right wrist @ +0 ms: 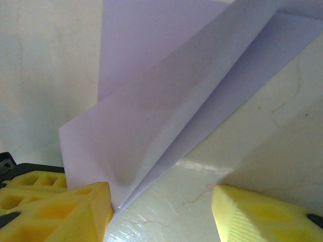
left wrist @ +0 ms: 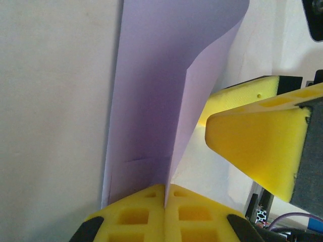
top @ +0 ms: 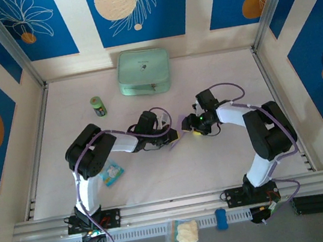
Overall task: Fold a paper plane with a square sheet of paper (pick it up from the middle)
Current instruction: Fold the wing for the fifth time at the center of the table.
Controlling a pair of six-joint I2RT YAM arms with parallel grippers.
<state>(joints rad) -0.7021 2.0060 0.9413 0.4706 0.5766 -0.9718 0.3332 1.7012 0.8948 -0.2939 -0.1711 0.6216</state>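
This is a robot test cell in a lab, not a home or a shop. A pale worktop (top: 157, 176) is boxed in by aluminium posts (top: 10, 46) and cream walls hung with blue leaf-print panels (top: 133, 9). A left arm (top: 88, 156) and a right arm (top: 266, 129) stand bolted to a slotted metal rail (top: 174, 205) at the near edge, with purple cables (top: 229, 84) looping along them. Unrelated props lie about: a mint-green pouch (top: 143, 70), a small green can (top: 98, 106) and a snack packet (top: 112, 173).

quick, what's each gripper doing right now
Left gripper: shut on the folded lavender-purple paper sheet.
Right gripper: open.
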